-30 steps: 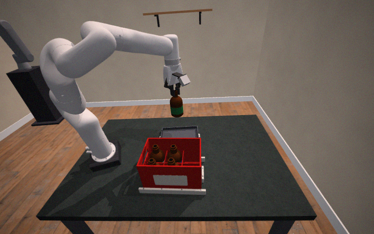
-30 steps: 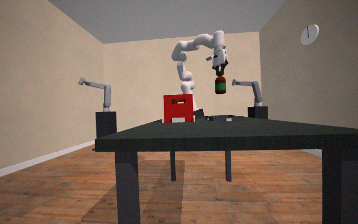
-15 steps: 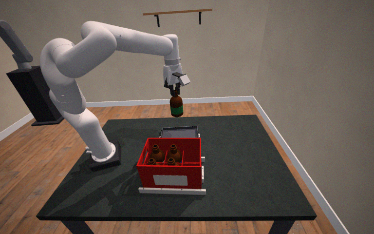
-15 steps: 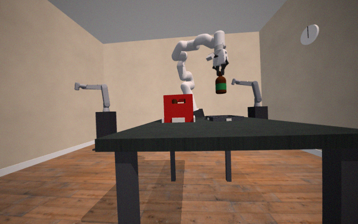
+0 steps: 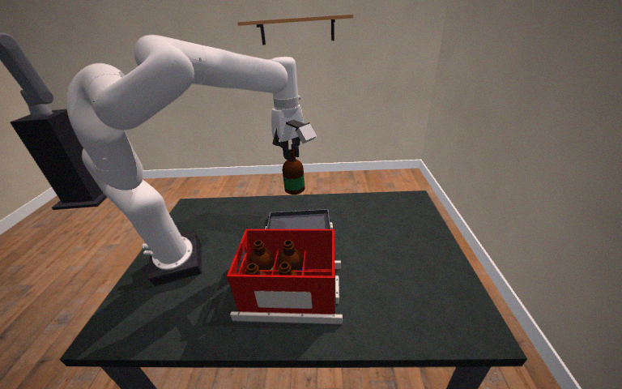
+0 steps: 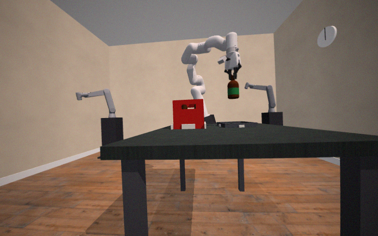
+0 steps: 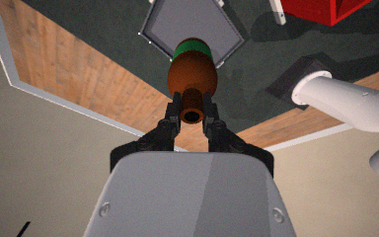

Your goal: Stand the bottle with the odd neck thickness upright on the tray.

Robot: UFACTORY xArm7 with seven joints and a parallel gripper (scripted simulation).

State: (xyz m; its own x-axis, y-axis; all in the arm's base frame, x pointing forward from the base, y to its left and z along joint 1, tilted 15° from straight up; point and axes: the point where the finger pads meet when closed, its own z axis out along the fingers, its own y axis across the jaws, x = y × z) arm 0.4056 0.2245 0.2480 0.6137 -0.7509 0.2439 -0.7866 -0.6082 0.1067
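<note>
"What is the gripper (image 5: 291, 150) (image 6: 232, 75) (image 7: 191, 101) doing?"

"It is pinching a brown bottle (image 5: 293, 175) (image 6: 233, 90) (image 7: 192, 74) by the neck, a finger on either side, and the bottle is hanging upright in the air, showing its green band."

"Where is the tray (image 5: 327, 211) (image 6: 223, 125) (image 7: 229, 53)?"

"It is lying below the bottle, on the dark table (image 5: 403, 284) (image 6: 223, 141) (image 7: 257, 99), just beside the red crate (image 5: 282, 282) (image 6: 188, 118) (image 7: 333, 12)."

"And the other bottles?"

"Four brown ones are standing in the crate's compartments: two (image 5: 260, 258) (image 5: 289, 258) are occupying one row, two more (image 5: 253, 269) (image 5: 284, 269) the other."

"The arm?"

"The white arm (image 5: 229, 68) (image 6: 214, 43) (image 7: 341, 99) is arching up from the table and reaching over, pointing the gripper downward."
</note>
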